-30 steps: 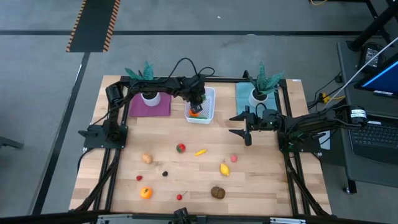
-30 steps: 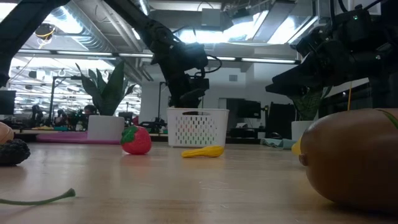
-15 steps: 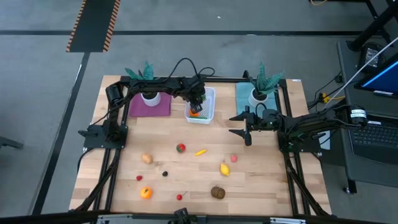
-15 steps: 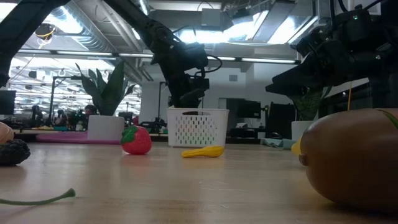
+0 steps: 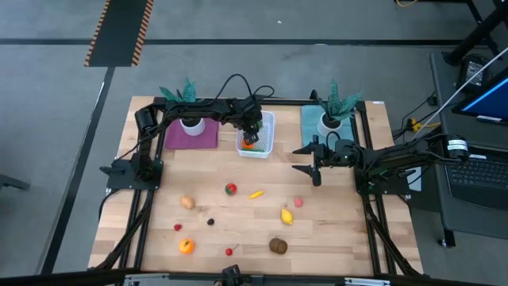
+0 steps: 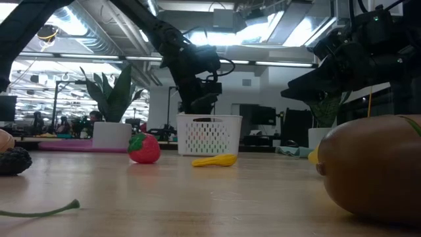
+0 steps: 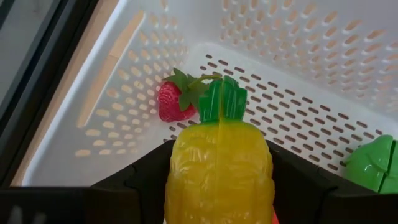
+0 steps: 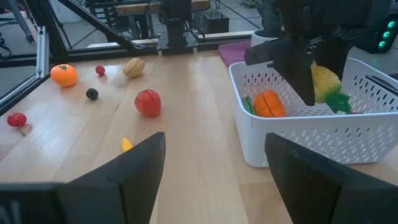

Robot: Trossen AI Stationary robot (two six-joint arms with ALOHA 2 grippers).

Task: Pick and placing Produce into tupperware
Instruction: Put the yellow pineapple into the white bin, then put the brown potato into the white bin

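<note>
Wooden tabletop [image 5: 238, 171] filled the middle of the overhead shot, and the loose produce was down at the bottom: an orange [image 5: 186, 246] at lower left, a brown kiwi [image 5: 278, 245] lower centre, a lemon [image 5: 286, 215] just above it. Up a row sat a potato [image 5: 187, 202], a red strawberry [image 5: 230, 189] and a small yellow banana [image 5: 256, 194]. Right of centre the right gripper [image 5: 305, 160] hung over bare wood, fingers apart, nothing between them, waiting.

Farther up, at top centre, was the white tub [image 5: 264, 143] between a purple mat [image 5: 193, 135] and a teal mat [image 5: 311, 119]. And there was the action: the left gripper [image 5: 251, 132] was down inside the tub, a yellow toy pineapple [image 7: 219, 171] sitting between its fingers [image 7: 140, 186]. Whether those fingers were clamping it or letting go, I couldn't tell. Under it lay a strawberry [image 7: 171, 102] on the tub floor, something green [image 7: 373, 165] at the frame's right edge.

The risk, as I judged it: if the fingers weren't fully clear, lifting could drag the pineapple back out or tip the light tub, and a careless release could make it bounce over the rim.
</note>
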